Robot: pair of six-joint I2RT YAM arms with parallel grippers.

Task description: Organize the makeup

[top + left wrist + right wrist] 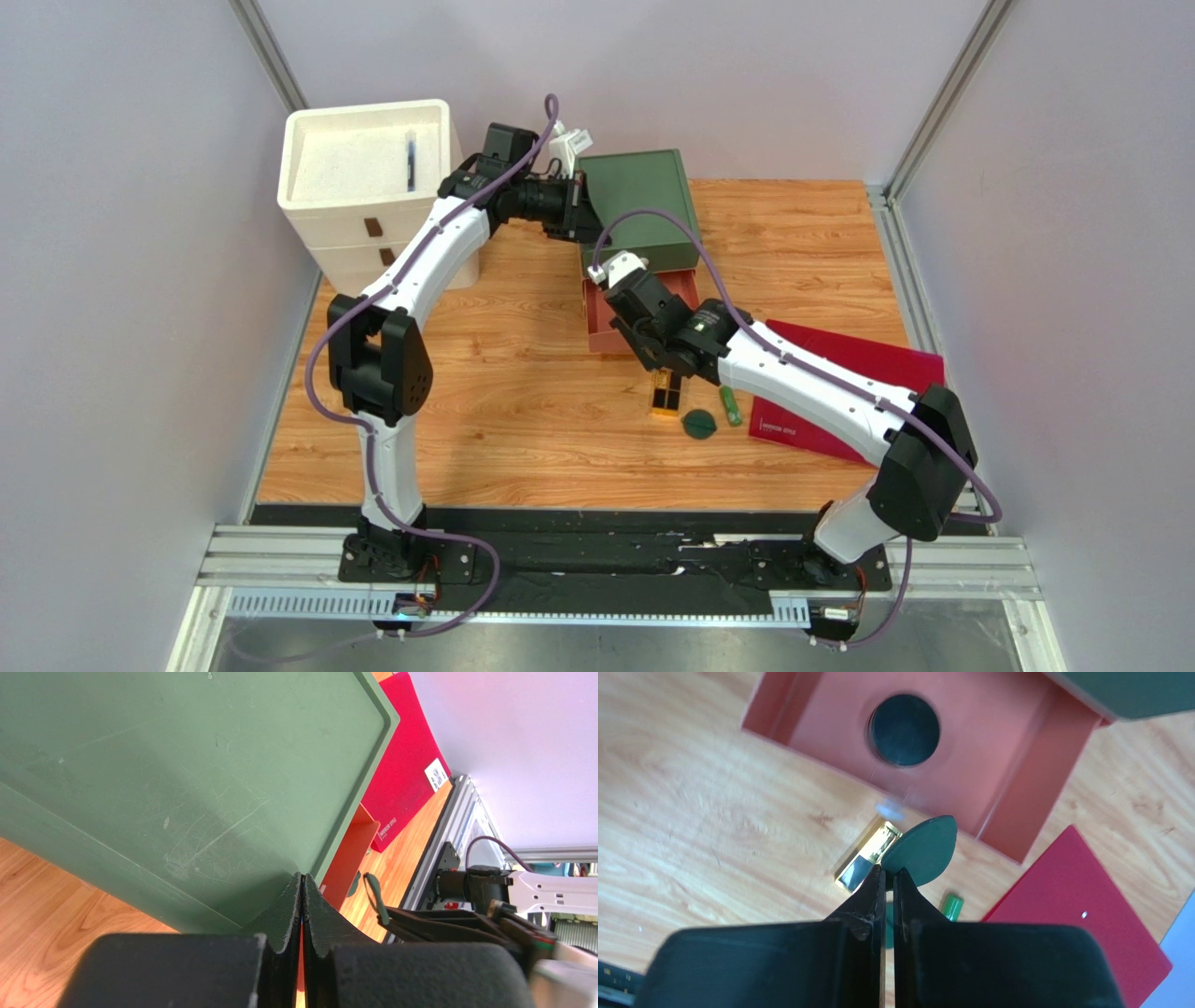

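Note:
My right gripper (887, 870) is shut on a dark green round compact (922, 848), held up in the air; another like it lies on the wood. The black-and-gold case (867, 857) lies just left of the tips and the bright green stick (952, 906) just right. All three show in the top view: case (662, 399), compact (699, 422) on the wood, stick (730, 406), right gripper (665, 370). The round black jar (904, 729) sits in the open red-brown tray (822, 721). My left gripper (302, 876) is shut, its tips against the corner of the green box (196, 777). The clear and beige tubes are out of view.
The green box (643, 210) stands at the back centre with the red-brown tray (601, 319) in front of it. The flat dark red folder (842, 385) lies at the right. A white foam box (351, 157) on a white drawer unit (379, 245) stands at the back left.

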